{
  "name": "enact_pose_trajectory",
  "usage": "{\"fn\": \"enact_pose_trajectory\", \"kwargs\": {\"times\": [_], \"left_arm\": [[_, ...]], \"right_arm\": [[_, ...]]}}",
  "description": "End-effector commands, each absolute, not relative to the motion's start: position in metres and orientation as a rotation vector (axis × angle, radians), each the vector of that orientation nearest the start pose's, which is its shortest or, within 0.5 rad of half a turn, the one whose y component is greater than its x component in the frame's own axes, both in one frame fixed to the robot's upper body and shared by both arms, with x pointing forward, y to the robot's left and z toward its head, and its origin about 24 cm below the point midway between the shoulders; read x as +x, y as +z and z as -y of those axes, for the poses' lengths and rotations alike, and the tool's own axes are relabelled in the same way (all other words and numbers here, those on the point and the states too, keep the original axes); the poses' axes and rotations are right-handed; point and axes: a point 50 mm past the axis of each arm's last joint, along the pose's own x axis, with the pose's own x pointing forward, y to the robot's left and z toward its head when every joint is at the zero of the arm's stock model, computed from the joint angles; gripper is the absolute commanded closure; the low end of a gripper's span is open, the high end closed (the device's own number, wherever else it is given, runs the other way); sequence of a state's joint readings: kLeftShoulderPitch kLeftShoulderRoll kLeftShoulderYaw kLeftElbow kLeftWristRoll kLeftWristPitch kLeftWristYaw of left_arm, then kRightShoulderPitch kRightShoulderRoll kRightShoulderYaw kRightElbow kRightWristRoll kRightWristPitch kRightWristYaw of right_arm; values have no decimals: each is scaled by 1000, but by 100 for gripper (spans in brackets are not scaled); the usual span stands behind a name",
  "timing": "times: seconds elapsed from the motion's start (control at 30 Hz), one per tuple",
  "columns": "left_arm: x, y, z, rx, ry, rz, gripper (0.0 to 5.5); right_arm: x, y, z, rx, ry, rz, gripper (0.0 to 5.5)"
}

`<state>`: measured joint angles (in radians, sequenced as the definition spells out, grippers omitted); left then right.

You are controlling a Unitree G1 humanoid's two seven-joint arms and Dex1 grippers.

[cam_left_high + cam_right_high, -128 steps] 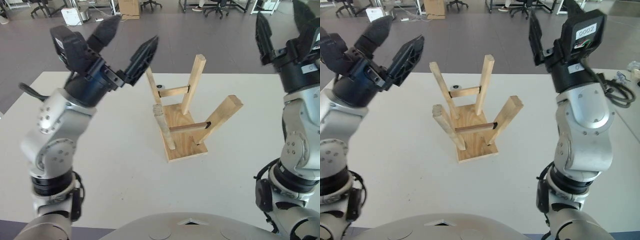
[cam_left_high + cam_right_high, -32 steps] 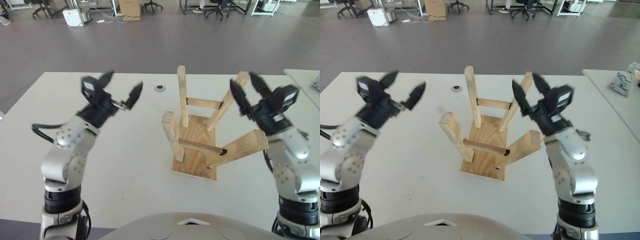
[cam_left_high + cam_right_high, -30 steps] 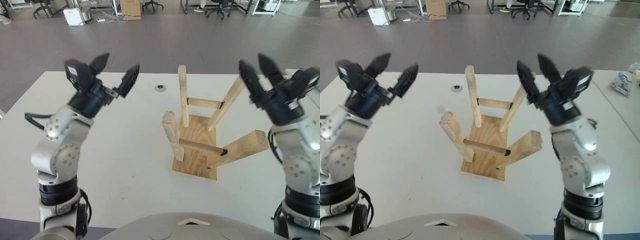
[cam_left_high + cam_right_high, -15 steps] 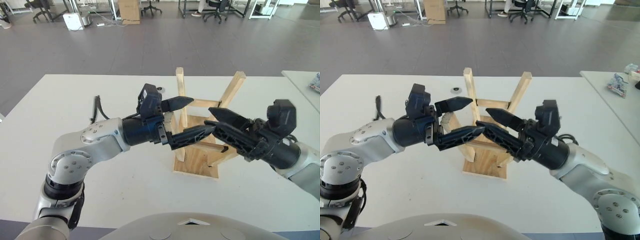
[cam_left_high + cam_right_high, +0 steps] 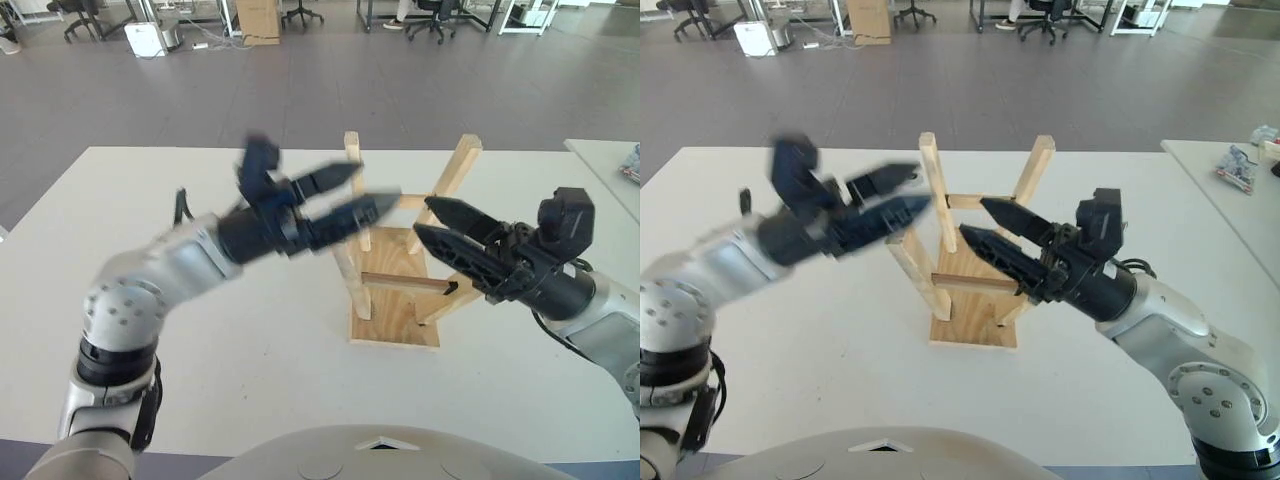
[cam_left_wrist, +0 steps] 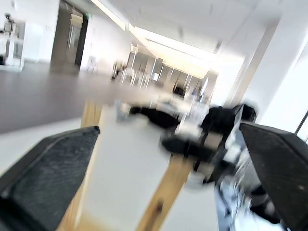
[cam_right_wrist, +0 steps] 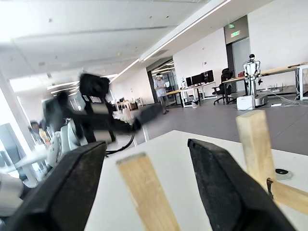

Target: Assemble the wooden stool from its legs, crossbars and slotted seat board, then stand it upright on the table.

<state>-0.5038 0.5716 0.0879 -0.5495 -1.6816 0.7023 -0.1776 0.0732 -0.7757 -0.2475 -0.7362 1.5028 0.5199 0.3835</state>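
Left hand [image 5: 378, 185] hangs over the white table [image 5: 250, 380] with its two dark fingers [image 5: 325, 180] spread apart. It comes in from the left side, and its tips are up by the top half of the stool [image 5: 395, 270]. It looks blurry, so I cannot tell if it touches the wood. The right hand [image 5: 422, 215] comes in from the right side. Its two fingers [image 5: 460, 213] are spread apart too, one above the other, and they point at the middle of the stool. The tips of both hands are near each other but do not touch. The stool sits upside down near the middle of the table. Its seat board [image 5: 395, 322] lies flat on the table and its four legs [image 5: 458, 165] stick up and lean outward. A dark crossbar [image 5: 400, 281] joins the two near legs, just below the right hand's tips. A light crossbar [image 5: 965, 200] joins the two far legs, higher up. From the right wrist, the top of one leg [image 7: 144, 192] shows between that hand's spread fingers, and another leg [image 7: 255, 139] stands just past them. From the left wrist, two blurry legs show between that hand's wide-open fingers.
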Motion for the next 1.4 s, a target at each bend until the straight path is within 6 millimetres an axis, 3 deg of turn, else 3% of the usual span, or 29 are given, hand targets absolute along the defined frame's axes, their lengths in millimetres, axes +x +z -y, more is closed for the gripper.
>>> {"fn": "enact_pose_trajectory", "kwargs": {"times": [0.03, 0.13, 0.2, 0.23, 0.27, 0.33, 0.37, 0.43, 0.63, 0.77, 0.87, 0.93, 1.03, 1.1, 1.17, 1.27, 1.33, 1.4], "left_arm": [[230, 309, -130, -579, -1268, 307, 12], [235, 311, -106, -513, -1267, 319, 12], [240, 288, -82, -454, -1246, 232, 12], [242, 262, -67, -404, -1213, 109, 12], [244, 217, -55, -293, -1139, -99, 12], [216, 123, -44, -196, -1122, -495, 12], [198, 89, -46, -210, -1108, -636, 12], [181, 65, -50, -255, -1086, -727, 12], [189, 84, -43, -261, -1115, -608, 12], [207, 108, -45, -252, -1095, -480, 12], [228, 155, -48, -288, -1094, -262, 12], [245, 192, -51, -273, -996, -78, 12], [249, 253, -49, -404, -972, 168, 12], [249, 286, -59, -346, -923, 293, 12], [255, 312, -89, -374, -843, 410, 12], [281, 315, -139, -264, -626, 442, 12], [301, 291, -160, -159, -512, 388, 12], [312, 266, -177, -78, -442, 347, 12]], "right_arm": [[188, 239, 183, 522, 1024, 225, 234], [186, 274, 193, 664, 1063, 403, 234], [182, 282, 194, 742, 1096, 446, 234], [183, 271, 192, 713, 1076, 376, 234], [185, 249, 185, 629, 1058, 237, 234], [179, 195, 168, 504, 1051, -76, 234], [174, 171, 164, 463, 1033, -193, 234], [172, 147, 167, 454, 979, -278, 234], [179, 146, 175, 467, 932, -194, 234], [186, 153, 181, 475, 921, -140, 234], [194, 168, 190, 482, 917, -66, 234], [203, 186, 201, 480, 906, 24, 234], [214, 218, 215, 441, 924, 148, 234], [212, 242, 220, 442, 954, 244, 234], [207, 256, 215, 430, 1012, 285, 234], [202, 265, 210, 372, 1063, 299, 234], [196, 265, 205, 369, 1120, 259, 234], [192, 251, 199, 344, 1171, 138, 234]]}}
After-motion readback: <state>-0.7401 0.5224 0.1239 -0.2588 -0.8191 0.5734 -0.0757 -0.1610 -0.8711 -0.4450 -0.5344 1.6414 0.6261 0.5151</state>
